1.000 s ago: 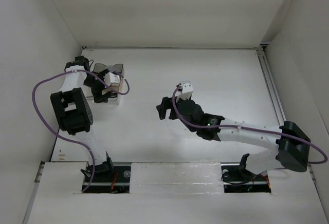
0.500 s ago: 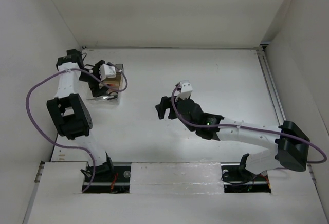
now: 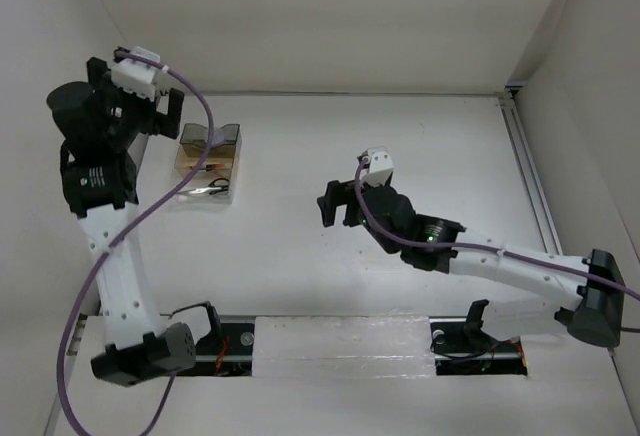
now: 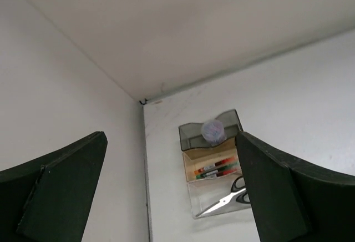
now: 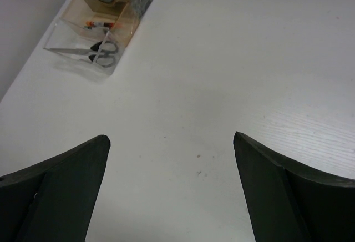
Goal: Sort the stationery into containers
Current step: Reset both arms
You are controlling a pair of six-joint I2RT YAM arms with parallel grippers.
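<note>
**Lifting off a filled box**

Resting in the box [image 3: 222,161], close by the wall [image 3: 30,206] at the far side of the table [image 3: 420,136]: cylinder [image 4: 211,131] in the dark far bay, pens [image 4: 214,168] in the brownish middle bay, scissors [image 4: 226,196] in the clear near bay. No stationery seen loose outside it.

Gone from the box since a second ago: the left gripper [image 4: 170,139], then low over the bays, now raised high and drawn back toward the wall, looking across at the box from well apart. Fingers spread wide, holding nothing. Reads as a release just made, then a retreat.

Out at mid-table, well apart from the box: the right gripper [image 5: 170,138], shifted only a little to the right, fingers likewise spread wide and empty.

Judging by all this, looks finished or very nearly so: every piece in a bay, neither gripper carrying anything. Left to do, most likely, only bringing both arms home without brushing the box.
</note>
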